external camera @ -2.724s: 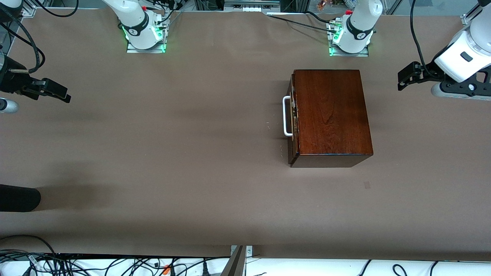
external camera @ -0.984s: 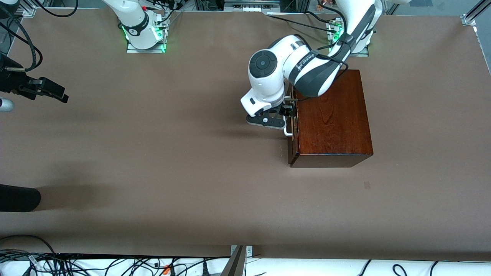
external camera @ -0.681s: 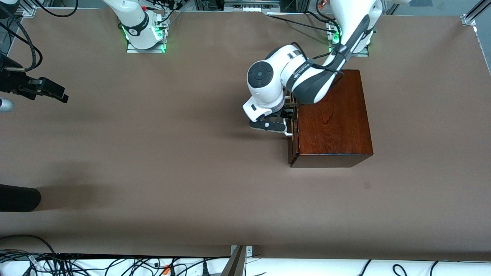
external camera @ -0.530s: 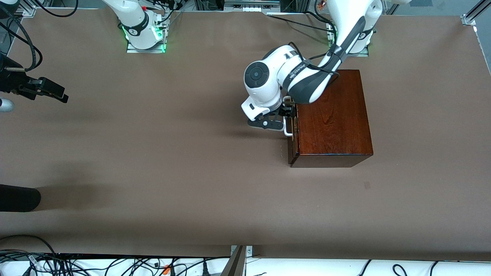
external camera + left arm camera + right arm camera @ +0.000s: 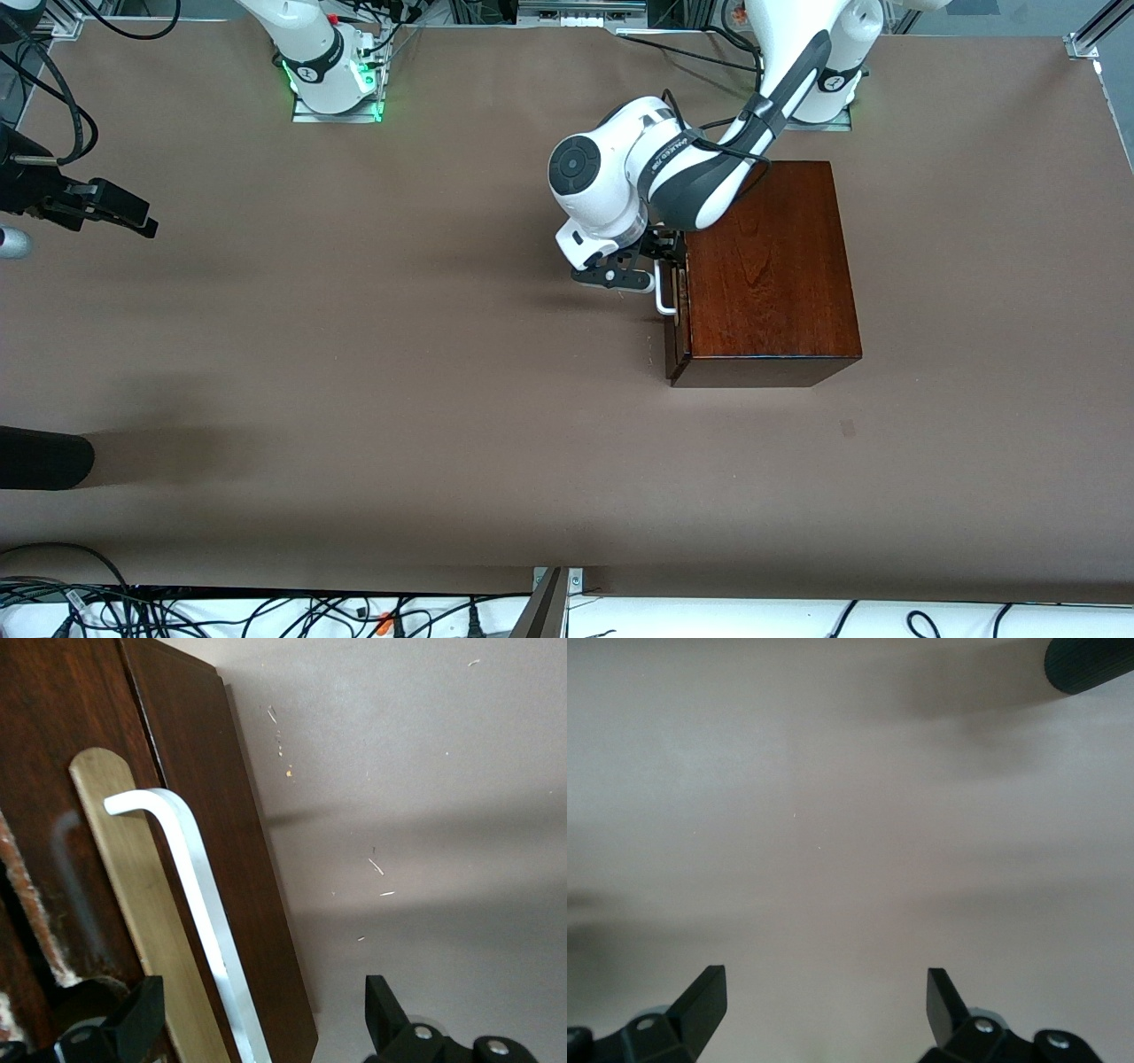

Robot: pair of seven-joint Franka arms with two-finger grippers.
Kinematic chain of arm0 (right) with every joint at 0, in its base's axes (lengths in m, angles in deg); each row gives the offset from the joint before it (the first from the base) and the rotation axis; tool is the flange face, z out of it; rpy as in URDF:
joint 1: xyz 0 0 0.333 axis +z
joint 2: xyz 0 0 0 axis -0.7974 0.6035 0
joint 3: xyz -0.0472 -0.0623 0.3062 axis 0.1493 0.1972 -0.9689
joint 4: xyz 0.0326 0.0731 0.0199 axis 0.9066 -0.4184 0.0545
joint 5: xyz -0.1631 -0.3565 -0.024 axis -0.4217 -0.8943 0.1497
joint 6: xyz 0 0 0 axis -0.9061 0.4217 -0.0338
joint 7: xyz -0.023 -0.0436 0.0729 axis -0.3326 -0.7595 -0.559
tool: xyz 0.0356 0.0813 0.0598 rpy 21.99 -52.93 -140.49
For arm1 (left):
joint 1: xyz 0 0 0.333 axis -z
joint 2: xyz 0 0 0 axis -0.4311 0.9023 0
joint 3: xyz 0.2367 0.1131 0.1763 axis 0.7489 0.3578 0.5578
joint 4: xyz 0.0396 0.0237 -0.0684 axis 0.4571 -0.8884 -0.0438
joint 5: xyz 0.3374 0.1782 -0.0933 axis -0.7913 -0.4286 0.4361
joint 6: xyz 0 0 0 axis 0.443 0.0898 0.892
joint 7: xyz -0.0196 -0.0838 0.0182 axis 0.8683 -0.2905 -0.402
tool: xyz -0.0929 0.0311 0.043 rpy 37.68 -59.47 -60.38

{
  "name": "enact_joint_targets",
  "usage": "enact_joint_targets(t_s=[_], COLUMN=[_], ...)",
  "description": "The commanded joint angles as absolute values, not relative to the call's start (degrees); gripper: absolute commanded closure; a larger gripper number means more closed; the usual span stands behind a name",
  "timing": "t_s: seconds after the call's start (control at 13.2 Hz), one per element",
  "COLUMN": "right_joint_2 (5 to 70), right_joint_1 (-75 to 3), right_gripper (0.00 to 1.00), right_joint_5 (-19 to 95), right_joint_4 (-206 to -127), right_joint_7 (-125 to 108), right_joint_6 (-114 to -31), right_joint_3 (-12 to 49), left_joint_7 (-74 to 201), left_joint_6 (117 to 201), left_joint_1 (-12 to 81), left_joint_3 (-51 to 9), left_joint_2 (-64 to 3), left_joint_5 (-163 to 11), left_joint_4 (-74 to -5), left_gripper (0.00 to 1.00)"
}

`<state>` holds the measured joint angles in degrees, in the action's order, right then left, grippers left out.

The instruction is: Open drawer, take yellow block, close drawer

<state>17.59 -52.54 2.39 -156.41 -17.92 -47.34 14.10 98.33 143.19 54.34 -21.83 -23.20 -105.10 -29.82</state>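
Note:
The dark reddish-brown wooden box (image 5: 762, 266) stands toward the left arm's end of the table. Its drawer (image 5: 673, 337) faces the right arm's end and looks pushed in. My left gripper (image 5: 666, 261) is at the white bar handle (image 5: 663, 299). In the left wrist view the handle (image 5: 199, 886) runs across the drawer front (image 5: 190, 744) and passes between the spread fingers of the left gripper (image 5: 263, 1001), which is open and touches nothing. The yellow block is hidden. My right gripper (image 5: 133, 213) waits at the right arm's end, open (image 5: 824, 992) over bare table.
A black rounded object (image 5: 44, 456) juts in at the table edge at the right arm's end, and shows in the right wrist view as a dark object (image 5: 1090, 665). Cables lie along the table's edge nearest the front camera.
The left arm came in from its end of the table to the drawer handle, and its hand has since shifted slightly along the handle. The box, drawer and right arm have not moved.

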Motion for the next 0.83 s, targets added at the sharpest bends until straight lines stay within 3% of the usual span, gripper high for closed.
enact_joint_targets(t_s=[0.0,0.76], right_joint_2=[17.5,17.5], right_joint_1=[-53.4,-53.4], right_gripper=[0.00,0.00], right_joint_5=[2.3,2.3], right_joint_4=[-155.6,-155.6], right_joint_7=[-18.3,-18.4], right_joint_6=[-47.1,-47.2], right_joint_3=[13.3,13.3], left_joint_7=[99.3,103.9], left_joint_6=[142.9,143.3], left_joint_1=[55.2,57.4], left_joint_3=[-21.6,-21.3], left_joint_2=[-22.3,-19.8], left_joint_5=[-106.6,-110.3], left_joint_4=[-30.4,-30.0], left_gripper=[0.00,0.00])
